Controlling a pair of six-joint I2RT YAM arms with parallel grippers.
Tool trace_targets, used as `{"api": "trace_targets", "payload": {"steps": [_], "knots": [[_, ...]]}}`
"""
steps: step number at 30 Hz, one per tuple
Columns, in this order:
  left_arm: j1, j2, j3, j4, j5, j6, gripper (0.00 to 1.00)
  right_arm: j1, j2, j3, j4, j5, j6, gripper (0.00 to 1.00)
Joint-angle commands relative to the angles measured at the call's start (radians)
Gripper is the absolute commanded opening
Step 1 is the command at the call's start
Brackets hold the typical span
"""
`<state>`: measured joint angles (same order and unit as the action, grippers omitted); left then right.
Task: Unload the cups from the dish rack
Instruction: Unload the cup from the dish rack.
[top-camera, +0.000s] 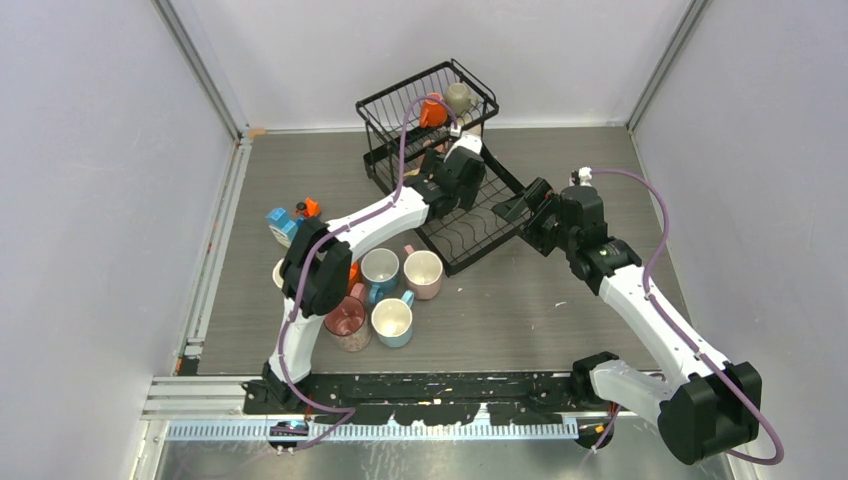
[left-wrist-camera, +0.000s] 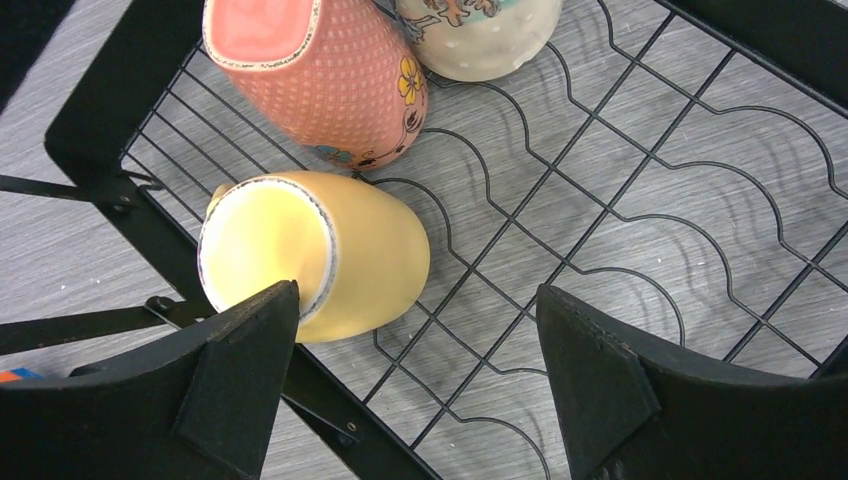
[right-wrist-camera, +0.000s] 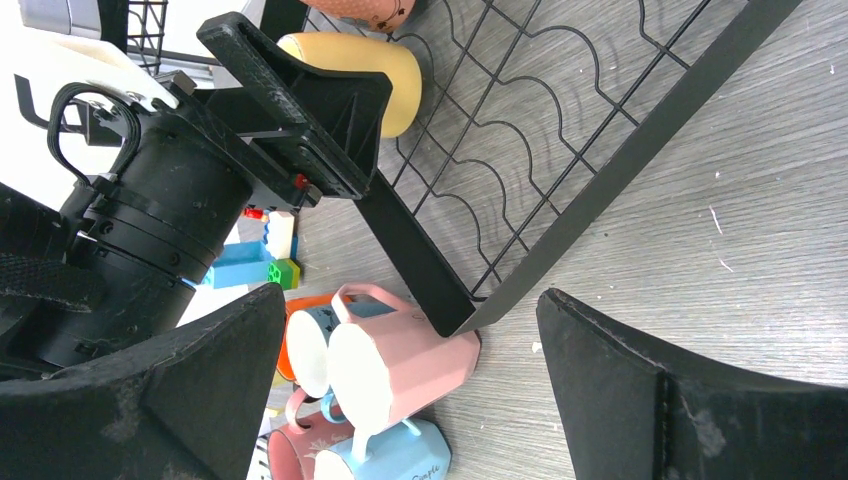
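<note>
dish rack (left-wrist-camera: 100, 100), cups (left-wrist-camera: 370, 260) inside (lower tray)

The left arm (top-camera: 345, 232) is leaning forward and to the right from its base, with its elbow bent low near the shoulder and its forearm pointing away. The left hand (top-camera: 455, 180) is pointing downward, holding both fingers (left-wrist-camera: 240, 370) wide apart and gripping nothing. The right arm (top-camera: 650, 300) is angling forward and leftward. The right hand (top-camera: 522, 205) is hanging just beside the left wrist, its fingers (right-wrist-camera: 620, 390) also standing fully spread with nothing held.
</note>
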<state>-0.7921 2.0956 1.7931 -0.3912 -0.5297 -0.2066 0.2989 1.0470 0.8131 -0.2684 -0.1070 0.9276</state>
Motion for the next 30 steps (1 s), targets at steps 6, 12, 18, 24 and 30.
{"api": "trace_targets", "payload": {"steps": [6, 12, 18, 24, 30], "knots": [[-0.023, -0.045, 0.02, -0.021, 0.075, -0.061, 0.88, -0.005, -0.012, -0.008, 0.047, -0.001, 0.011, 1.0], [-0.036, -0.04, 0.02, -0.029, 0.089, -0.078, 0.88, -0.004, -0.013, -0.013, 0.05, -0.002, 0.011, 1.0], [-0.052, -0.045, 0.015, -0.034, 0.09, -0.085, 0.88, -0.004, -0.015, -0.014, 0.05, -0.002, 0.012, 1.0], [-0.064, -0.048, 0.015, -0.037, 0.097, -0.092, 0.88, -0.005, -0.016, -0.018, 0.05, -0.002, 0.014, 1.0], [-0.076, -0.063, 0.007, -0.039, 0.096, -0.098, 0.88, -0.005, -0.016, -0.019, 0.051, -0.005, 0.013, 1.0]]}}
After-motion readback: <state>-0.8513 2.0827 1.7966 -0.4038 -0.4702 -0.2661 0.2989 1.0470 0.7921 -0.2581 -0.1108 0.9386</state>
